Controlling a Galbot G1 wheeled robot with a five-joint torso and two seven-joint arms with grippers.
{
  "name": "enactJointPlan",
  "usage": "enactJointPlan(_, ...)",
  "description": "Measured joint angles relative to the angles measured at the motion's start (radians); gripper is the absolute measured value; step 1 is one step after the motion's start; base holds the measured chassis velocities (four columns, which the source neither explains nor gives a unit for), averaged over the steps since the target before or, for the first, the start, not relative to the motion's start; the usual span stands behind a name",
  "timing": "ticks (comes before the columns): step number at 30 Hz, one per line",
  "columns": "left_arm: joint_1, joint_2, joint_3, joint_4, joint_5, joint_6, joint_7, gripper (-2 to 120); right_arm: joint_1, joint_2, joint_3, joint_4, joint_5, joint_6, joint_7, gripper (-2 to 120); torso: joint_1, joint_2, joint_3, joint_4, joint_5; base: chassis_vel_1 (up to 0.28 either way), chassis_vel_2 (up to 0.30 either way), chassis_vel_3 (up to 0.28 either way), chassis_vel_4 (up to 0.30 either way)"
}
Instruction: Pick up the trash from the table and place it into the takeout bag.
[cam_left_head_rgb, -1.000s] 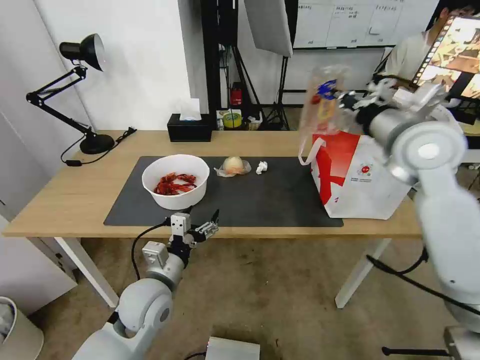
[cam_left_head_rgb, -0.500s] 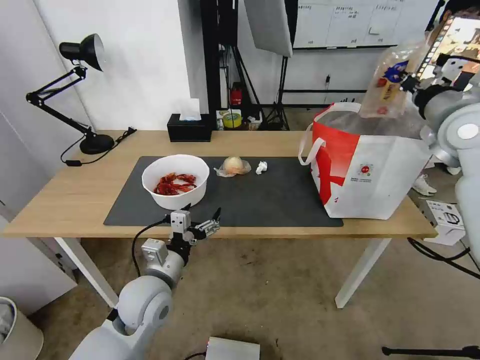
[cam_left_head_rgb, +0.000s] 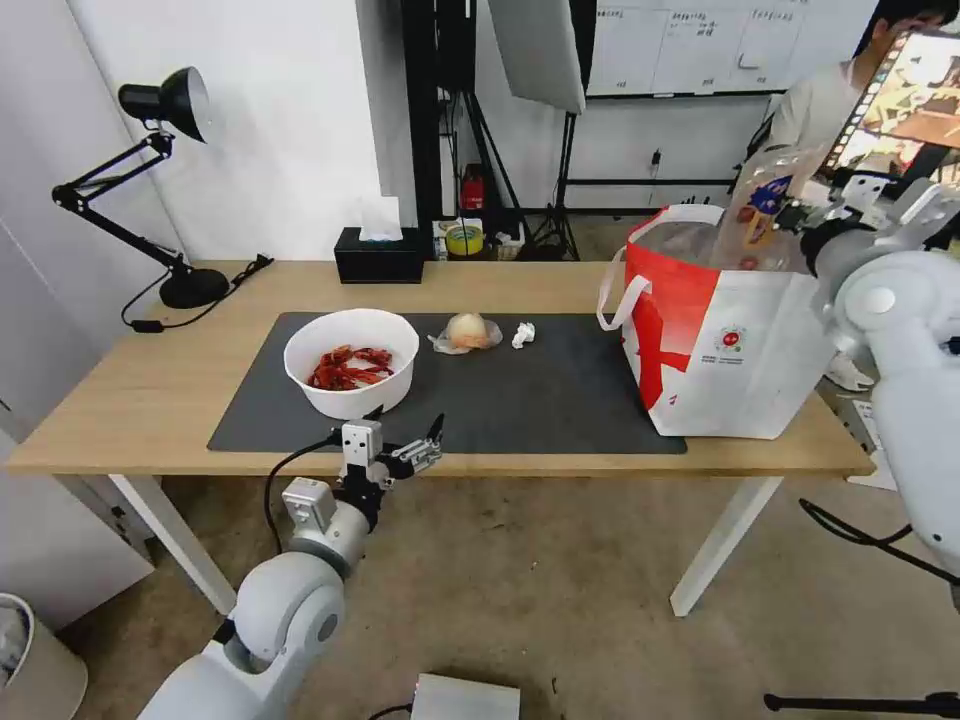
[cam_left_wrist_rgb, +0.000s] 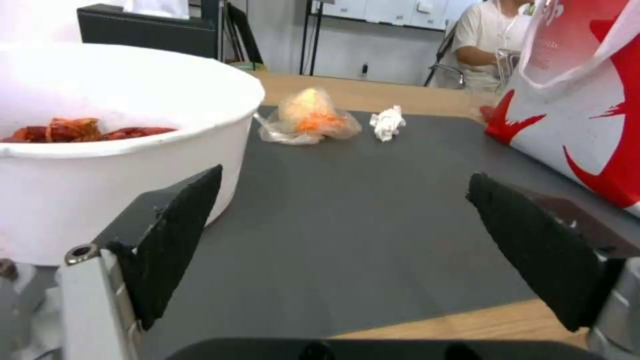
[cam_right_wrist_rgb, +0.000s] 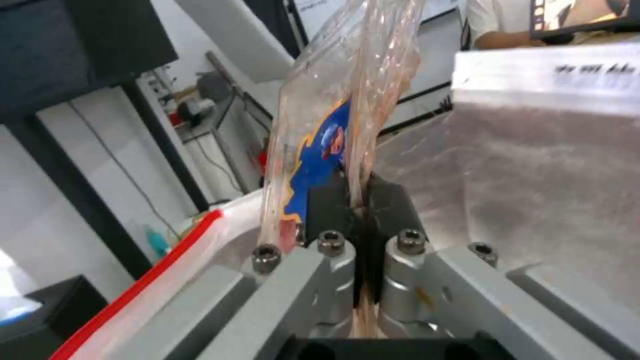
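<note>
White wall (cam_left_head_rgb: 280, 130) behind the worktop, plain, evenly lit. Black articulated desk lamp (cam_left_head_rgb: 160, 105) at the far left corner, cord (cam_left_head_rgb: 200, 300) trailing across the wood. Black tissue box (cam_left_head_rgb: 378, 258) at the back edge. Dark stand poles (cam_left_head_rgb: 440, 110) and a grey softbox panel (cam_left_head_rgb: 538, 50) beyond; whiteboard (cam_left_head_rgb: 700, 45) on the rear wall. Mottled beige-grey floor (cam_left_head_rgb: 560, 600). White bin (cam_left_head_rgb: 30, 660) at lower left.
</note>
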Motion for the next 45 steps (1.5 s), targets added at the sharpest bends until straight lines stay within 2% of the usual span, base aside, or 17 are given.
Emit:
enactJointPlan(20, 0.008, -0.004, 0.002, -0.012, 0.005, 0.0, -0.002, 100, -0.105, -0.012, 0.037, 0.103, 0.025, -0.008, 0.008, 2, 0.0, 0.0, 0.0, -0.0001, 0.0, 0.0, 0.0, 0.0, 0.0)
enactJointPlan(23, 0.011, -0.003, -0.001, -0.015, 0.006, 0.0, -0.002, 100, -0.113, -0.016, 0.053, 0.111, 0.042, -0.025, 0.012, 17, 0.0, 0.0, 0.0, -0.0001, 0.0001, 0.0, 0.0, 0.0, 0.0)
enactJointPlan(24, 0.011, -0.003, -0.001, -0.015, 0.006, 0.0, -0.002, 100, -0.113, -0.016, 0.053, 0.111, 0.042, -0.025, 0.012, 17, 0.0, 0.0, 0.0, -0.0001, 0.0001, 0.0, 0.0, 0.0, 0.0)
enactJointPlan(27, 0.011, -0.003, -0.002, -0.015, 0.006, 0.0, -0.002, 100, -0.119, -0.02, 0.059, 0.117, 0.051, -0.029, 0.011, 30, 0.0, 0.0, 0.0, -0.0001, 0.0001, 0.0, 0.0, 0.0, 0.0)
enactJointPlan(28, 0.011, -0.003, -0.002, -0.015, 0.006, 0.0, -0.002, 100, -0.119, -0.02, 0.059, 0.117, 0.051, -0.029, 0.011, 30, 0.0, 0.0, 0.0, -0.0001, 0.0001, 0.0, 0.0, 0.0, 0.0)
enactJointPlan(31, 0.011, -0.005, 0.0, -0.015, 0.006, 0.0, -0.002, 100, -0.121, -0.022, 0.063, 0.122, 0.055, -0.029, 0.01, 45, 0.0, 0.0, 0.0, -0.0001, 0.0001, 0.0, 0.0, 0.0, 0.0)
enactJointPlan(33, 0.01, -0.005, 0.0, -0.015, 0.006, 0.0, -0.003, 100, -0.121, -0.023, 0.063, 0.124, 0.057, -0.029, 0.009, 48, 0.0, 0.0, 0.0, -0.0001, 0.0, 0.0, 0.0, 0.0, 0.0)
enactJointPlan(35, 0.008, -0.006, 0.0, -0.015, 0.006, 0.0, -0.003, 100, -0.121, -0.028, 0.067, 0.133, 0.076, -0.028, -0.007, 61, 0.0, 0.0, 0.0, -0.0001, 0.0001, 0.0, 0.0, 0.0, 0.0)
enactJointPlan(37, 0.007, -0.006, 0.0, -0.015, 0.006, 0.0, -0.003, 100, -0.121, -0.028, 0.068, 0.135, 0.081, -0.026, -0.012, 62, 0.0, 0.0, 0.0, -0.0001, 0.0, 0.0, 0.0, 0.0, 0.0)
enactJointPlan(39, 0.004, -0.005, -0.002, -0.013, 0.006, 0.0, -0.003, 100, -0.119, -0.032, 0.062, 0.14, 0.093, 0.033, -0.09, 73, 0.0, 0.0, 0.0, -0.0002, 0.0001, 0.0, 0.0, 0.0, 0.0)
enactJointPlan(41, 0.003, -0.005, -0.003, -0.012, 0.006, -0.001, -0.003, 100, -0.118, -0.032, 0.059, 0.141, 0.093, 0.044, -0.105, 76, 0.0, 0.0, 0.0, -0.0002, 0.0, 0.0, 0.0, 0.0, 0.0)
enactJointPlan(44, 0.002, -0.005, -0.01, -0.007, 0.005, -0.007, -0.003, 100, -0.127, -0.028, 0.023, 0.16, 0.058, 0.13, -0.272, 92, 0.0, 0.0, 0.0, 0.0, -0.0002, 0.0, 0.0, 0.0, 0.0)
enactJointPlan(45, 0.002, -0.005, -0.01, -0.007, 0.005, -0.007, -0.003, 100, -0.127, -0.028, 0.023, 0.16, 0.058, 0.13, -0.272, 92, 0.0, 0.0, 0.0, 0.0, -0.0002, 0.0, 0.0, 0.0, 0.0)
